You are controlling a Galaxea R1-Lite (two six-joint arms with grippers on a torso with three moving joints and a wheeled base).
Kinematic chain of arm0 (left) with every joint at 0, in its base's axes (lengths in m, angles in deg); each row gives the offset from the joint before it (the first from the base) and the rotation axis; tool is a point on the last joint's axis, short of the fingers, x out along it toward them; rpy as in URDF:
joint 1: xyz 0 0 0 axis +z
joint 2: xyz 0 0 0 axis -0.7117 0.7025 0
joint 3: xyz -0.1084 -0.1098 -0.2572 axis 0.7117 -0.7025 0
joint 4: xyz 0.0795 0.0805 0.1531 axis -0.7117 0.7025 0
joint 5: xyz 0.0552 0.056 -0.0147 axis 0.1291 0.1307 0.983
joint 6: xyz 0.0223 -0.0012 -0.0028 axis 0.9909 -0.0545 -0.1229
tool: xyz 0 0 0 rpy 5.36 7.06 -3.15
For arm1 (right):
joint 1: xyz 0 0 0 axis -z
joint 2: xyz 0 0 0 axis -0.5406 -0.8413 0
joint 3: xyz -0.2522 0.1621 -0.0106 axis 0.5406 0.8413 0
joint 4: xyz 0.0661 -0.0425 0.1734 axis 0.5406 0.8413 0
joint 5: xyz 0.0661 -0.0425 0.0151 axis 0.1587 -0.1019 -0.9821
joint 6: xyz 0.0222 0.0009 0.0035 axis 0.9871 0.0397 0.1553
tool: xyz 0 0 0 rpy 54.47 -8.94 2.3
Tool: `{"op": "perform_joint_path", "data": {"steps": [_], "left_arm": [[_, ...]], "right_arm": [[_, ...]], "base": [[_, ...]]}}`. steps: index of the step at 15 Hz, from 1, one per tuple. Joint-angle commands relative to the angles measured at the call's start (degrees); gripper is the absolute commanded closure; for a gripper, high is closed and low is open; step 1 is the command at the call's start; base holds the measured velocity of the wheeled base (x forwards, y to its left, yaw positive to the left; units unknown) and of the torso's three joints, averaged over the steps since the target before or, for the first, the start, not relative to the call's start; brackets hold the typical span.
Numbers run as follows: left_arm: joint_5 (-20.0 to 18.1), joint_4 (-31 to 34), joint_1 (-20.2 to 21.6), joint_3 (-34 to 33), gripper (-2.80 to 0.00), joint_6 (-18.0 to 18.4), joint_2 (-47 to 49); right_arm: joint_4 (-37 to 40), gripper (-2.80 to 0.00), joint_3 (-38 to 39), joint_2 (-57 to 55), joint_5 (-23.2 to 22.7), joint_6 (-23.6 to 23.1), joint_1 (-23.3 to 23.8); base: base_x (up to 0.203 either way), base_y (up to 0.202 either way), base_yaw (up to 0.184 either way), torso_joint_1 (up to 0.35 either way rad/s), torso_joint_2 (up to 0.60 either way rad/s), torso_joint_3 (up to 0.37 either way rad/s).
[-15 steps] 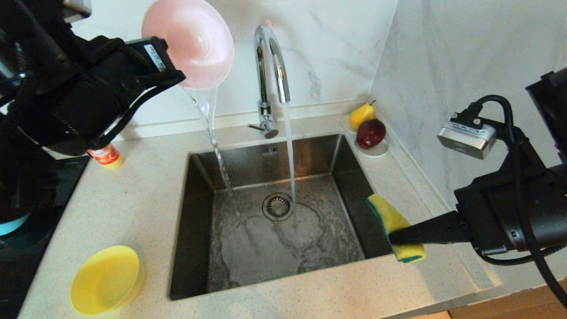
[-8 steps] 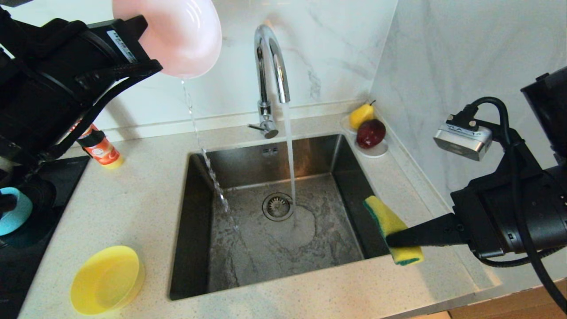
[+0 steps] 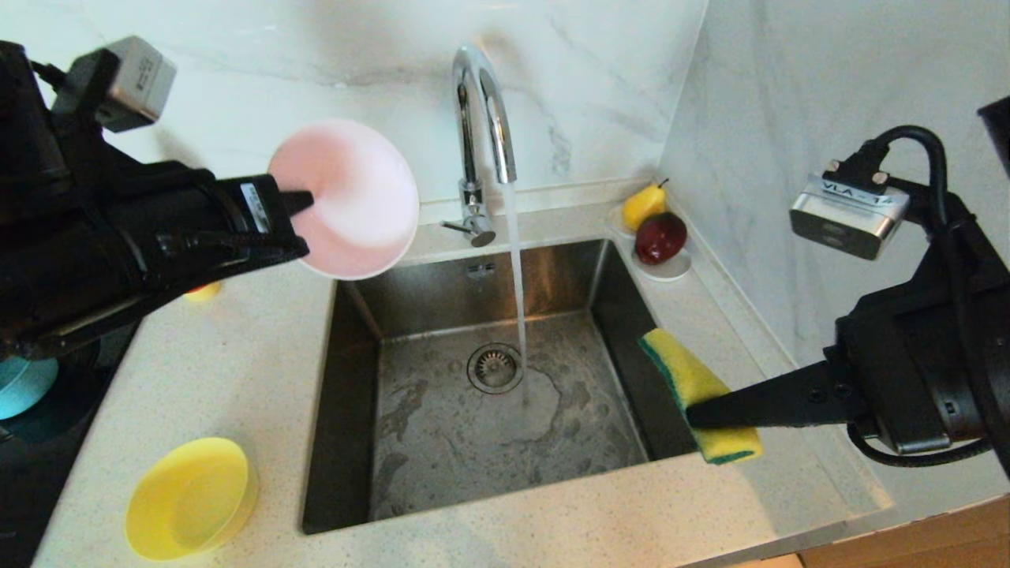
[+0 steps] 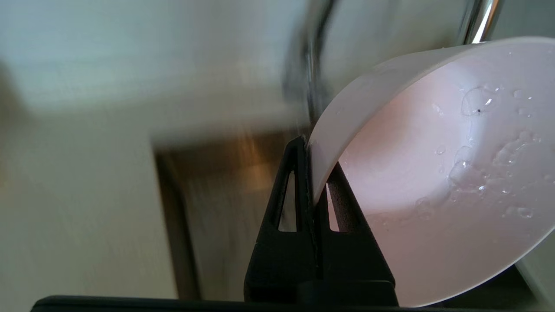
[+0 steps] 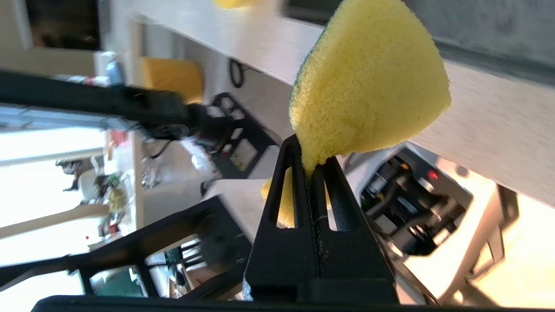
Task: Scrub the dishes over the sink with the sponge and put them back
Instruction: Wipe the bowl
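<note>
Holding the pale pink bowl (image 3: 345,199) up in my left gripper (image 3: 293,207), fingers pinched tight on its rim, and it's sitting tipped on edge above the back-left corner of the sink (image 3: 489,379), just left of the tap (image 3: 481,142). From my left wrist camera you can see beads of water clinging to the inside of the bowl (image 4: 433,173), with the rim wedged right between my two black fingers (image 4: 299,182).

My right gripper (image 3: 698,414) is squeezed down on the sponge (image 3: 698,394), hanging it over the right edge of the sink, partly above the basin and partly above the counter (image 3: 252,371). The yellow foam faces up and the green scouring layer shows along its edge toward the basin. In the right wrist view the sponge (image 5: 368,86) bulges out past my clamped fingers (image 5: 299,186).

Tap's running, a thin stream landing just right of the strainer drain (image 3: 495,368), and the basin floor is wet and patchy.

The yellow bowl (image 3: 192,497) sits open side up on the counter near the front-left corner. The light blue bowl (image 3: 22,385) peeks out at the far left, mostly hidden behind my left arm. Back right, a small white saucer (image 3: 667,268) holds a yellow pear (image 3: 643,205) and a dark red apple (image 3: 661,237).
</note>
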Motion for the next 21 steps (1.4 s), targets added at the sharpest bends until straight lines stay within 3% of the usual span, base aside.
{"op": "perform_joint_path", "data": {"steps": [1, 3, 5, 9, 11, 13, 21], "left_arm": [[-0.9, 13.5, -1.5, -1.5, 0.0, -4.7, -1.5], [0.8, 12.8, -6.9, -4.9, 0.0, -4.3, -1.9], [6.7, 10.6, -11.7, -7.0, 0.0, -4.4, -0.3], [19.9, -4.8, -19.9, -9.9, 0.0, -4.2, 8.5], [22.9, -10.7, -22.9, -9.9, 0.0, -3.1, 11.6], [26.2, -11.4, -25.2, -9.8, 0.0, -2.0, 12.3], [26.6, -17.4, -27.4, -10.1, 0.0, 0.6, 13.2]], "right_arm": [[0.2, 0.0, -2.1, 0.6, -0.5, 0.1, -2.9], [0.2, 0.0, -3.9, -0.4, -0.4, 0.1, -5.4], [0.5, 0.0, -5.6, -1.7, -0.4, 0.2, -7.8], [0.4, 0.0, -5.7, -5.0, -0.4, 0.5, -9.8], [0.2, 0.0, -6.0, -5.9, -0.4, 0.4, -11.3], [0.2, 0.0, -6.0, -7.0, -0.3, 0.5, -13.1], [-0.1, 0.0, -11.4, -14.8, 0.1, 0.4, -13.0]], "base": [[0.0, 0.0, 0.0, 0.0, 0.0, 0.0], [0.0, 0.0, 0.0, 0.0, 0.0, 0.0], [0.0, 0.0, 0.0, 0.0, 0.0, 0.0], [0.0, 0.0, 0.0, 0.0, 0.0, 0.0], [0.0, 0.0, 0.0, 0.0, 0.0, 0.0], [0.0, 0.0, 0.0, 0.0, 0.0, 0.0], [0.0, 0.0, 0.0, 0.0, 0.0, 0.0]]}}
